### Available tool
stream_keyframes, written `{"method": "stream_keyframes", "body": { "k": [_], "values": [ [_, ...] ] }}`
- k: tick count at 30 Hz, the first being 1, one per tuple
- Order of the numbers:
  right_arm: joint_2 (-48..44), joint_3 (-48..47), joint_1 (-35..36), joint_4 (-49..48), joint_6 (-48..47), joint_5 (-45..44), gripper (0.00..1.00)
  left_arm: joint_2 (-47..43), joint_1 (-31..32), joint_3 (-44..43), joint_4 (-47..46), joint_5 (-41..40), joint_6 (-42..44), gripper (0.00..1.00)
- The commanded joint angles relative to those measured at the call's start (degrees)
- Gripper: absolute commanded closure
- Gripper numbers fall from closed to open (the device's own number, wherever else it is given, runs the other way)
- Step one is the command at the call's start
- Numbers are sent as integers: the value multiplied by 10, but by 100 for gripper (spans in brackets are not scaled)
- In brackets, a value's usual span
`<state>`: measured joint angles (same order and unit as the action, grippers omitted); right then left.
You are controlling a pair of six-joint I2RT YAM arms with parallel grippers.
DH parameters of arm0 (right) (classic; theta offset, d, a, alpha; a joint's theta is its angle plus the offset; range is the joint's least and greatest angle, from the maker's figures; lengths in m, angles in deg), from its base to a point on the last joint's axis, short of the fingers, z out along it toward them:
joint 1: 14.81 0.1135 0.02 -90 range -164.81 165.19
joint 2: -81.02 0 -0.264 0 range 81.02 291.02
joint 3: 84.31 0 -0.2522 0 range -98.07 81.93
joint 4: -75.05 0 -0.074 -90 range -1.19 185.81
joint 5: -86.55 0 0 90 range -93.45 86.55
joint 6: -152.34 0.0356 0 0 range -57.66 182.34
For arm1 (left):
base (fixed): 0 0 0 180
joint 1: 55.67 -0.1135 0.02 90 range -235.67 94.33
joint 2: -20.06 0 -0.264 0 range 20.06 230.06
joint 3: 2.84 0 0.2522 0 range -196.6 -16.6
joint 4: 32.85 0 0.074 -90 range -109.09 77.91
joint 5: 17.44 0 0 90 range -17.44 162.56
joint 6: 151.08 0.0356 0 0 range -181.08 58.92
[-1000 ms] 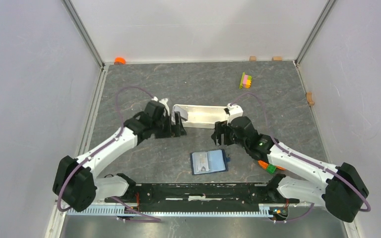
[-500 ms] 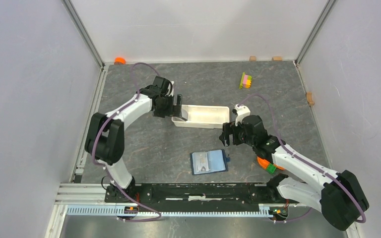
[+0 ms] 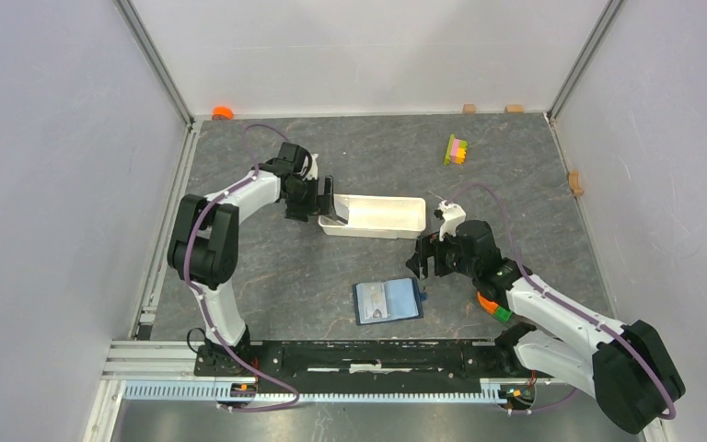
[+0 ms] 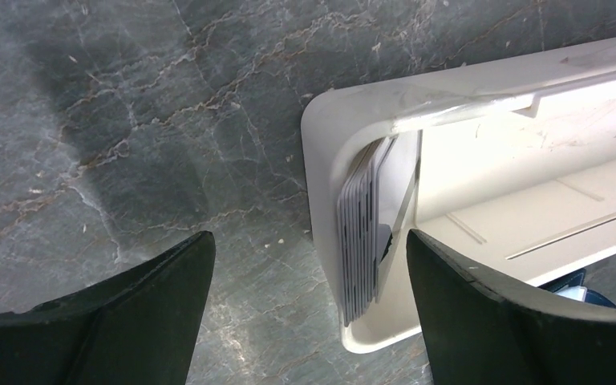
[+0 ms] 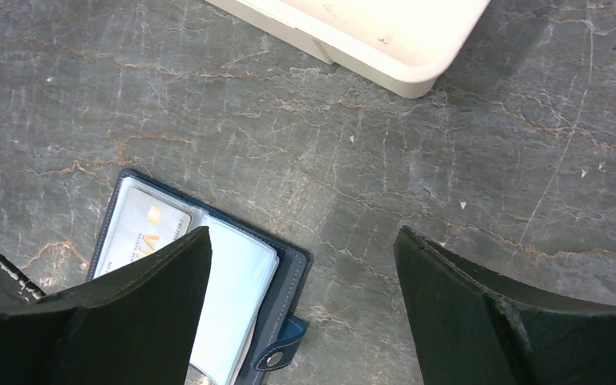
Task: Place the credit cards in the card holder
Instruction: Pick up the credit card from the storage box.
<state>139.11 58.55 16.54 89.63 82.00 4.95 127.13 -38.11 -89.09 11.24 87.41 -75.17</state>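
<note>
A stack of grey credit cards [image 4: 362,233] stands on edge against the left end wall inside the white tray [image 4: 321,184]. My left gripper [image 4: 309,265] is open and straddles that end wall and the cards, touching neither; it also shows in the top view [image 3: 329,204]. The navy card holder [image 3: 388,301] lies open on the floor, with a card in its clear left pocket [image 5: 140,233]. My right gripper [image 5: 301,265] is open and empty, hovering above the holder's right edge and snap tab [image 5: 281,345]; in the top view [image 3: 421,258] it sits up and right of the holder.
The tray [image 3: 375,216] lies mid-table, its near corner in the right wrist view [image 5: 401,76]. A yellow-pink-green block stack [image 3: 457,149] stands at the back. An orange object [image 3: 222,112] and small wooden blocks [image 3: 575,182] lie by the walls.
My left arm moved back and down to the tray's left end, then settled there. My right gripper moved only slightly, staying near the tray's right end.
</note>
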Motion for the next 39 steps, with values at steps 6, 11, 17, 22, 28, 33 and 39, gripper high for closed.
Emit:
{"method": "stream_keyframes", "body": {
  "k": [6,11,17,22,28,33,39],
  "values": [
    [-1,10,-6,-45,12,30,12,13,-19,-19,-48,45,4,8],
    [1,17,-6,-52,18,37,12,18,-36,-21,-44,21,-3,10],
    [2,21,-7,-55,23,40,12,2,-50,-22,-36,8,-4,11],
    [2,23,-7,-55,26,42,12,-18,-54,-21,-29,4,0,11],
    [2,23,-7,-54,29,44,12,-30,-65,-25,-20,-1,3,11],
    [2,24,-7,-52,30,46,12,-40,-71,-24,-18,0,4,11],
    [0,25,-7,-51,31,47,13,-49,-75,-22,-17,-1,6,14]
  ]
}}
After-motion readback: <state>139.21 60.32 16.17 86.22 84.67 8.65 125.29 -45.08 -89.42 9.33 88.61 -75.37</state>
